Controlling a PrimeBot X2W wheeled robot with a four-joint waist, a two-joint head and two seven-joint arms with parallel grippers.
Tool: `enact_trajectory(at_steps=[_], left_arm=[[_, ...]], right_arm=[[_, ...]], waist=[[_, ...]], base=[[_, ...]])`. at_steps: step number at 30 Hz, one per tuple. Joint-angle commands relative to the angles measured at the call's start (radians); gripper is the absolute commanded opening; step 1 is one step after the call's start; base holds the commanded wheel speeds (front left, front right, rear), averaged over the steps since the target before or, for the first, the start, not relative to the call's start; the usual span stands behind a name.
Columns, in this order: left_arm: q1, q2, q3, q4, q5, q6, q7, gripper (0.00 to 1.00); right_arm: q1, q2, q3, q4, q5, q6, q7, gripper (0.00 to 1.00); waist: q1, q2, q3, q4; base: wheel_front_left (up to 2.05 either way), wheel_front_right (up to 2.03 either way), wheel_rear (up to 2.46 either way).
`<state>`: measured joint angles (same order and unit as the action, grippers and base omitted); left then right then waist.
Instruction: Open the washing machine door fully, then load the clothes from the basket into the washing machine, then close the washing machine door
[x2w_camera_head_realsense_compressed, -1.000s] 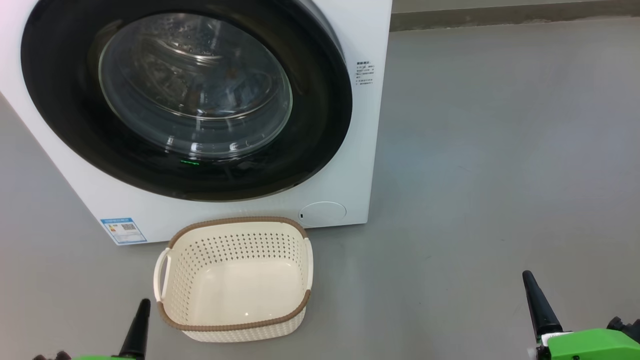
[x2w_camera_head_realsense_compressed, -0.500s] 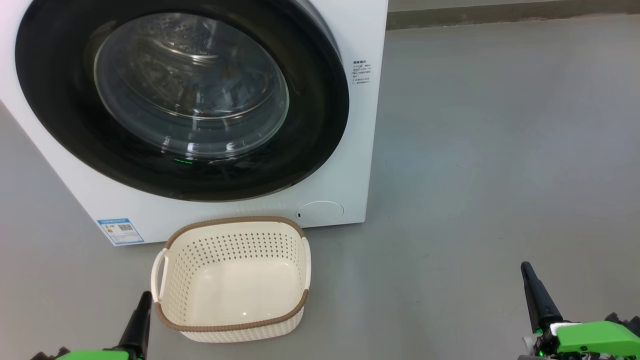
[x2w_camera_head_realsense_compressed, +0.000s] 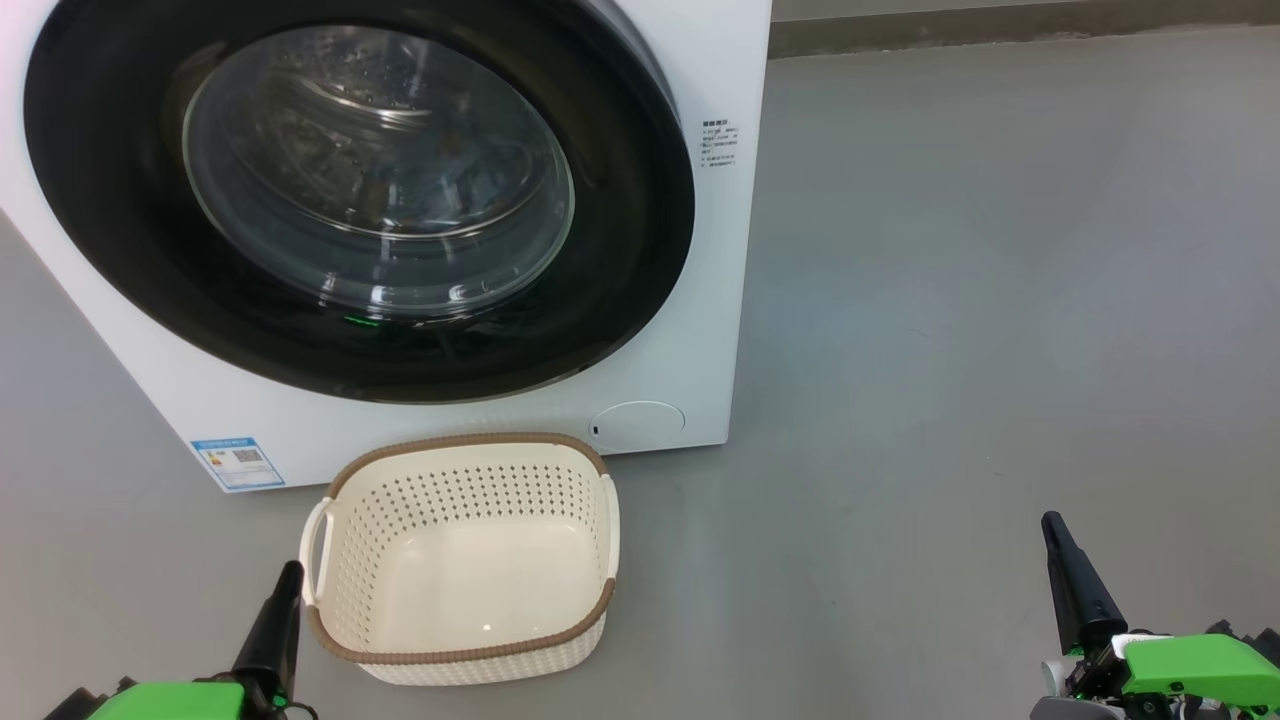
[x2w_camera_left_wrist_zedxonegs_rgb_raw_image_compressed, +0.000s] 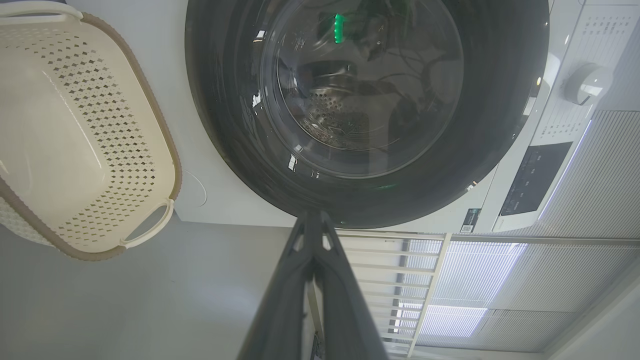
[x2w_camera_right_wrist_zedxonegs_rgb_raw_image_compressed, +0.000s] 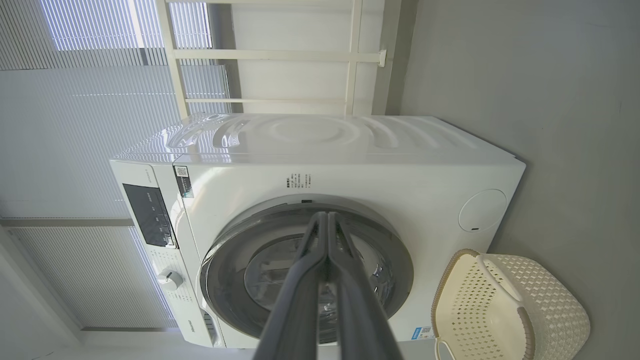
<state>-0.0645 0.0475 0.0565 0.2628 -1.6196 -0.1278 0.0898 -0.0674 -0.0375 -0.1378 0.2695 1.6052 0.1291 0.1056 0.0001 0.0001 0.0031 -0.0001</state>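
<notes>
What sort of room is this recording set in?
Likely a home laundry corner, or a mock-up of one: a big white front-loading washing machine on a bare grey floor, a cream perforated plastic basket before it, slatted window blinds beyond.

Left gripper (x2w_camera_head_realsense_compressed: 290, 572) and right gripper (x2w_camera_head_realsense_compressed: 1049, 522) each carry long, tapered black fingers (x2w_camera_head_realsense_compressed: 1075, 590) mounted on a bright green housing (x2w_camera_head_realsense_compressed: 1195, 655).

Head downward, wrists rolled sideways; shared: basket (x2w_camera_head_realsense_compressed: 465, 441).
</notes>
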Motion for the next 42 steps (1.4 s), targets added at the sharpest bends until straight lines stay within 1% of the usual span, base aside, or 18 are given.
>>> enact_trajectory(at_steps=[1,42], left_arm=[[-0.042,0.018,0.036,-0.018,-0.006,-0.003,0.007,0.00],[-0.043,0.012,0.046,-0.018,0.001,-0.003,0.014,0.00]], right_arm=[[-0.041,-0.013,0.024,-0.025,0.003,0.002,0.008,0.00],[-0.041,-0.013,0.024,-0.025,0.003,0.002,0.008,0.00]], waist=[[0.0000,-0.0001,0.000,0.000],[0.0000,-0.0001,0.000,0.000]], base=[[0.00,0.00,0.00],[0.00,0.00,0.00]])
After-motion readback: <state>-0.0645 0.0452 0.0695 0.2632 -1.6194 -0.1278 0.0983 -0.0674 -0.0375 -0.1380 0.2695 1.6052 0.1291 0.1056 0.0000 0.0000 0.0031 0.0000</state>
